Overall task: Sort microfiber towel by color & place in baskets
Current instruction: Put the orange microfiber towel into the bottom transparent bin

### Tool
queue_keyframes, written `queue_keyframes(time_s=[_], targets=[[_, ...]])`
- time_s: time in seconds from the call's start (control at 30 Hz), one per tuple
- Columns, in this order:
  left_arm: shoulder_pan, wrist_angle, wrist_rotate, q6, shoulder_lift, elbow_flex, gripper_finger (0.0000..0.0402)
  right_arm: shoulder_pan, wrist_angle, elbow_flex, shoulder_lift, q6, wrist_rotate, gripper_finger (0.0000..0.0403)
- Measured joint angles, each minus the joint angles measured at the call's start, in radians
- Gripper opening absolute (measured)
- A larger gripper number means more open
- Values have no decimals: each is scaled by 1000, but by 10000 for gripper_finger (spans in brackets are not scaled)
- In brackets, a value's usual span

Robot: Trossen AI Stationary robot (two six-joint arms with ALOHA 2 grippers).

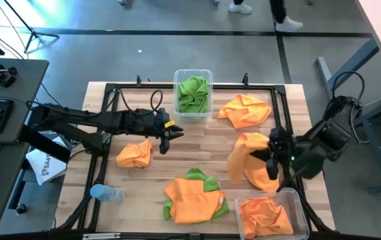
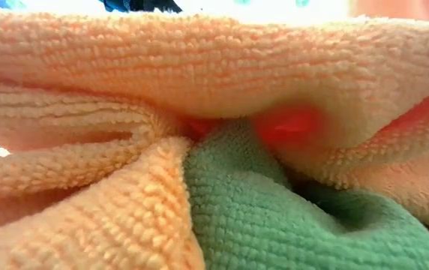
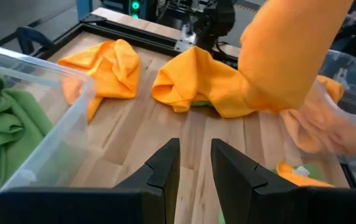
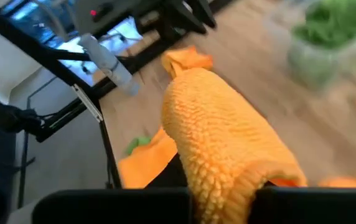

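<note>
Right end effector [image 1: 270, 155] is clamped on an orange towel [image 1: 249, 160], lifted off the surface [image 1: 197, 143], cloth draping down on both sides of the fingers. In the right wrist view the same held towel [image 4: 228, 146] bulges out from between the fingers and fills the middle of the picture. This is held high behind the near-right basket [image 1: 302, 208], which already has a crumpled orange towel [image 1: 265, 217] in it.

Left end effector [image 1: 166, 135] hovers high over the middle of the surface, holding nothing; the left wrist view shows its fingers [image 3: 162, 171] apart with a narrow gap, bare wood between them. It sits higher than a loose orange towel [image 1: 135, 154] on the surface, not touching as far as visible.

Far basket [image 1: 207, 75] at the back edge, centre, holds bunched green towels [image 1: 194, 93]; its clear wall [image 3: 66, 134] is also seen in the left wrist view with green cloth [image 3: 7, 134] inside.

Another orange towel [image 1: 245, 110] lies loose at the back right, near the far basket but apart from it.

Front centre: a pile of orange towel [image 1: 192, 200] on top of green towel [image 1: 204, 179], green peeking out at the edges. Low view is blocked by this pile, orange folds [image 2: 124, 90] over green [image 2: 274, 225] right against the lens.

A blue-capped bottle [image 1: 105, 193] stands upright at the front left. A white bag [image 1: 47, 165] sits off the left edge of the surface.
</note>
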Motion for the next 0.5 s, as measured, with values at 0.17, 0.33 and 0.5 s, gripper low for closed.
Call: queue_keyframes(time_s=[0.17, 0.33, 0.5], targets=[[-32, -13, -9, 26, 0, 0, 81, 77, -171, 126, 109, 297, -20, 0], [-59, -54, -49, 22, 0, 0, 81, 146, -293, 312, 239, 468, -32, 0], [-93, -78, -76, -1, 0, 0, 81, 217, -425, 545, 386, 576, -91, 0]])
